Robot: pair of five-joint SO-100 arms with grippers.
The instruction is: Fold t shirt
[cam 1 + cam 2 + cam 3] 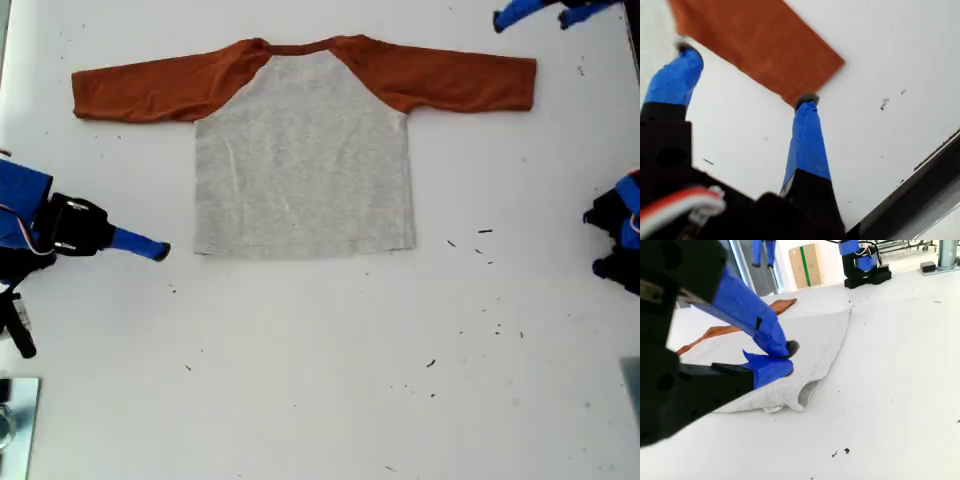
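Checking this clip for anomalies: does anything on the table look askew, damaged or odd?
Nothing serious. The t shirt lies flat and spread, sleeves out. Only small dark specks are scattered over the white table, and the hem corner curls slightly near my second pincer.

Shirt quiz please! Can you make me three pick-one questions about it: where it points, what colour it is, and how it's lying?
1. In the exterior view, which way does the shirt point its neckband?
A. toward the top
B. toward the bottom
C. toward the left

2. What colour are the sleeves?
A. green
B. rust-orange
C. black

3. How is the shirt lying?
A. folded in half
B. rolled up
C. spread flat

Answers:
1. A, the neckband sits at the shirt's top edge and the hem is below it.
2. B, both sleeves are rust-orange beside the grey body.
3. C, the body and both sleeves lie stretched out, with no fold made.
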